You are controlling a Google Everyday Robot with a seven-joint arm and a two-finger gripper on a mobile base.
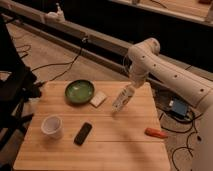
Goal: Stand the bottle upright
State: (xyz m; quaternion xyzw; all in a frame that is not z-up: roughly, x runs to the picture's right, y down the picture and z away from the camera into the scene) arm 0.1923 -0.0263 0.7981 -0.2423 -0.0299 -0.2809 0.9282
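- We see the gripper (pixel 131 90) at the end of the white arm (pixel 167 72), hanging over the back right part of the wooden surface (pixel 110 147), to the right of the green bowl.
- Its fingers are pressed together, with no bottle between them.
- The gripper hangs tilted, not upright: its top leans up and to the right, and its fingertips point down and to the left. We cannot tell whether that lower end touches the wood.
- The gripper hangs to the right of a small pale block (pixel 98 99).
- The green bowl (pixel 70 95) rests on the back left part of the surface, and the pale block lies at its right edge.
- A white cup (pixel 52 126) stands upright near the front left, and a black phone (pixel 83 133) lies flat just to its right.
- An orange-red marker (pixel 156 132) lies near the right edge, well apart from the gripper.
- Beyond the right edge we make out a blue box (pixel 178 109) on the floor among cables, and a dark chair (pixel 15 87) stands to the left of the surface.
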